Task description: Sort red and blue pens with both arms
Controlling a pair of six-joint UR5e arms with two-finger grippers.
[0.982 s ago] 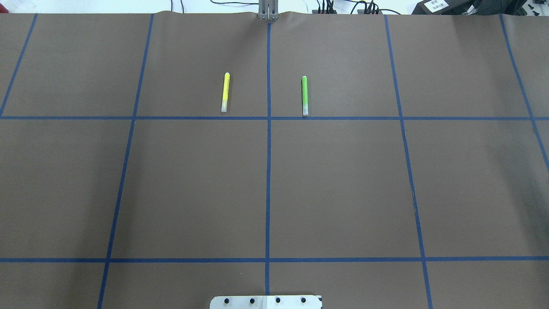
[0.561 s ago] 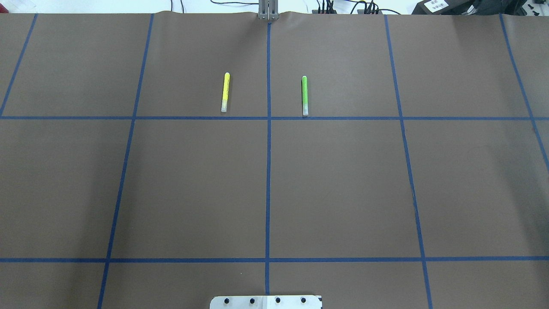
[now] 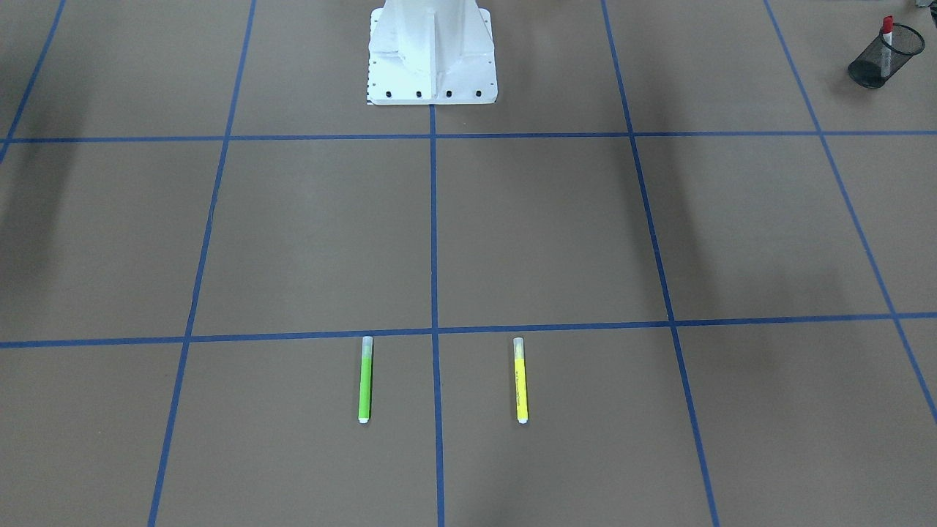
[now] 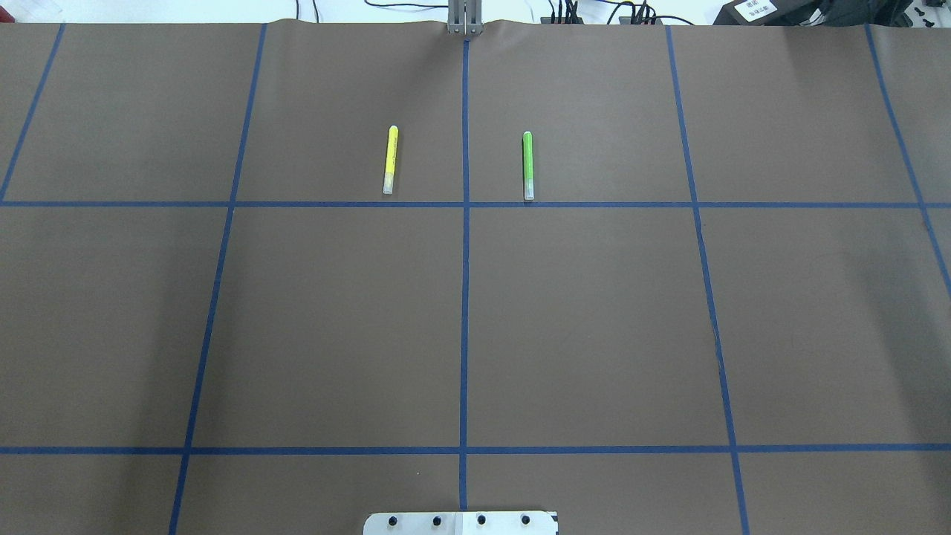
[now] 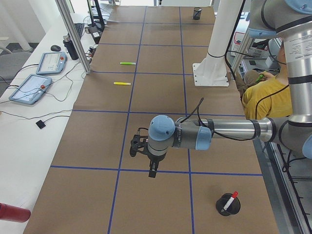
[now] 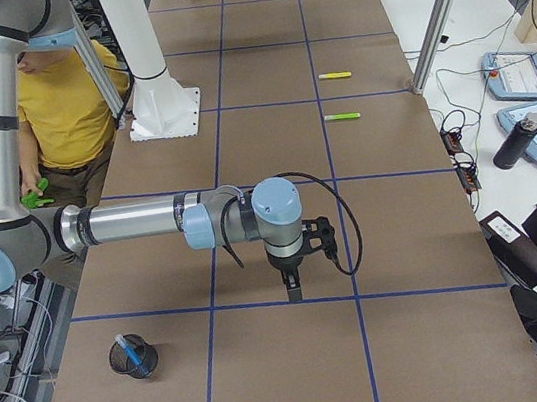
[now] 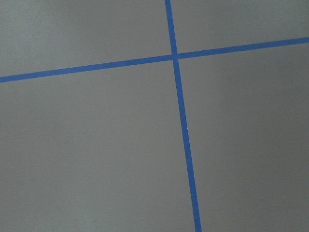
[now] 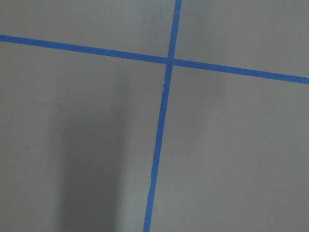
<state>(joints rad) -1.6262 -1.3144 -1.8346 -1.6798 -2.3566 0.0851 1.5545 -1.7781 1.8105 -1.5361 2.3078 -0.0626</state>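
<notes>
Brown worktop [image 4: 594, 334], and nothing on it has stirred in 1 second: yellow pen [image 4: 390, 160] and green pen [image 4: 527, 165] unmoved. Red pen [image 3: 887, 29] sits in a mesh cup [image 3: 902, 45], blue pen [image 6: 133, 352] in a second cup [image 6: 119, 366], so sorting looks done. Left tool [image 5: 152, 172] and right tool [image 6: 293, 288] hover; whether they're clenched or released, can't tell.

The red pen [image 5: 231, 199] sits half hidden in its mesh cup [image 5: 220, 206]. The left gripper [image 5: 152, 172] and right gripper [image 6: 293, 292] look too small to judge.
</notes>
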